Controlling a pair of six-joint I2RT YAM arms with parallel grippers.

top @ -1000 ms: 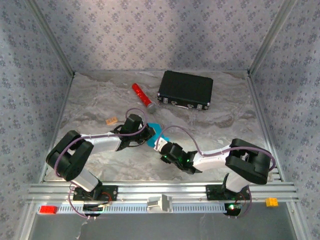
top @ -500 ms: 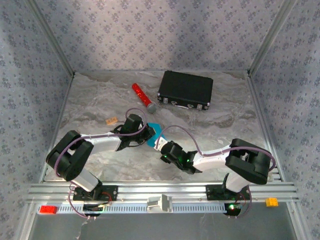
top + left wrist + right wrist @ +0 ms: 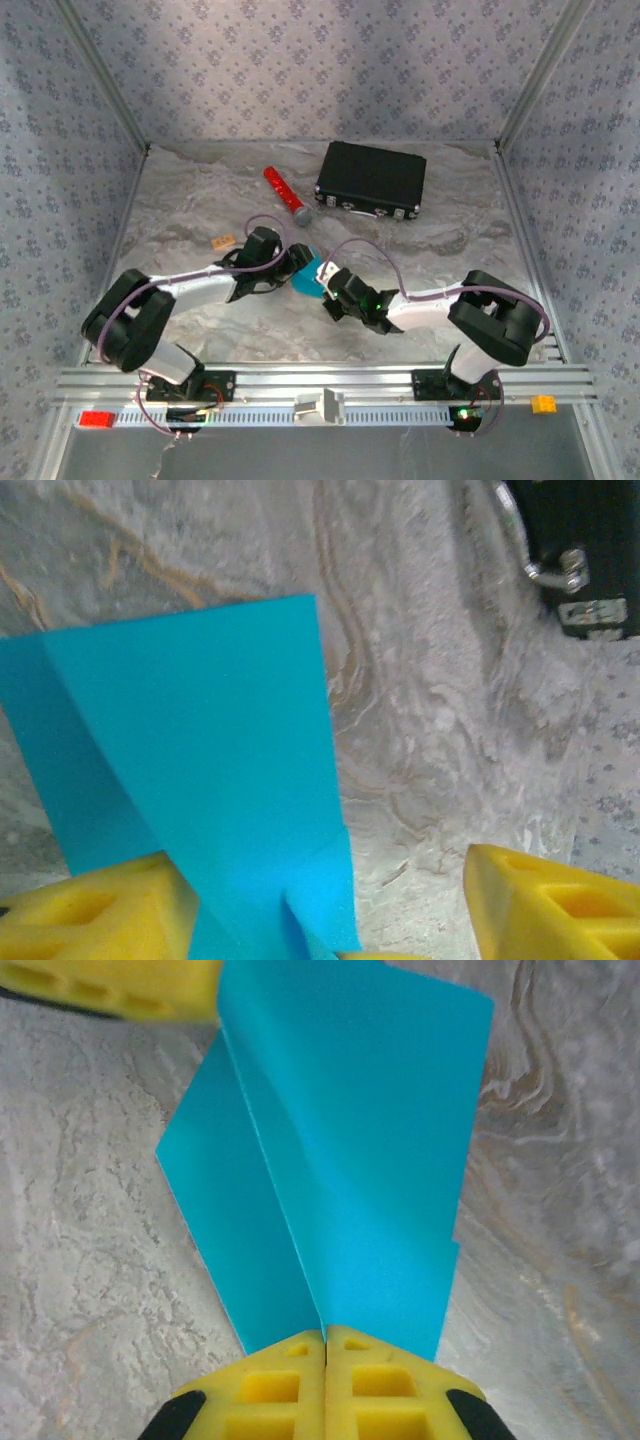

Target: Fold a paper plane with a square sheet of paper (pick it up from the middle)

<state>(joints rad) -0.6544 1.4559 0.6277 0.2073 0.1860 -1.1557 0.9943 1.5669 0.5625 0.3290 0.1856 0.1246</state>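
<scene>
The cyan-blue paper plane (image 3: 350, 1160) is a folded sheet with a raised centre ridge, lying low over the table's middle (image 3: 307, 278). My right gripper (image 3: 325, 1338) is shut on the near end of that ridge, and it meets the paper from the right (image 3: 327, 285). My left gripper (image 3: 330, 925) stands open at the paper's other side (image 3: 298, 263). Its left finger (image 3: 90, 910) lies against the paper (image 3: 200, 770), while its right finger (image 3: 550, 900) is well apart over bare table. A yellow finger (image 3: 110, 985) also shows past the paper's far end.
A black case (image 3: 372, 178) lies at the back right, its latches (image 3: 585, 550) close ahead of my left gripper. A red cylinder (image 3: 285, 194) lies left of the case. A small tan piece (image 3: 223, 241) sits on the marbled table (image 3: 200, 200). Patterned walls enclose three sides.
My left gripper has opened and let go of the paper. My right gripper has closed on the ridge. The left arm's elbow has dropped lower.
</scene>
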